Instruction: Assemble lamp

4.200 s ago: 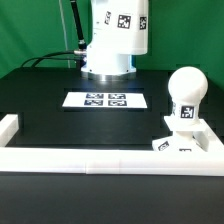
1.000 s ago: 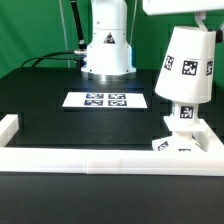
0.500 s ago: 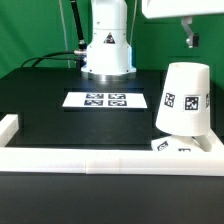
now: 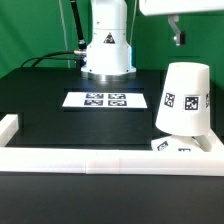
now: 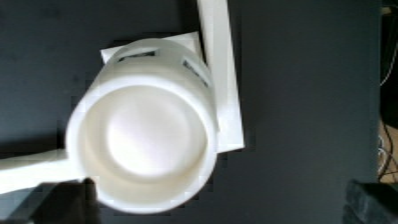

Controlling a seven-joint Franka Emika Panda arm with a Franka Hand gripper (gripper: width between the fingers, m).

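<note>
The white cone-shaped lamp shade (image 4: 183,98) stands upright on the flat square base (image 4: 178,146) at the exterior view's right, just behind the front rail. It covers the bulb, which is hidden. My gripper (image 4: 178,38) hangs above the shade, apart from it, open and empty. In the wrist view I look down into the shade's wide round top (image 5: 151,135), with corners of the base (image 5: 132,50) showing beneath it. The dark fingertips (image 5: 50,200) sit far apart at the picture's two corners.
The marker board (image 4: 107,100) lies flat in the middle of the black table. Long white border rails run along the front (image 4: 100,165) and at the left (image 4: 8,128); one also shows in the wrist view (image 5: 215,30). The arm's white pedestal (image 4: 107,48) stands behind.
The bulb stood bare on the base at first. The gripper then lowered the shade over it and let go. It has since risen and shifted slightly to the exterior view's left.
</note>
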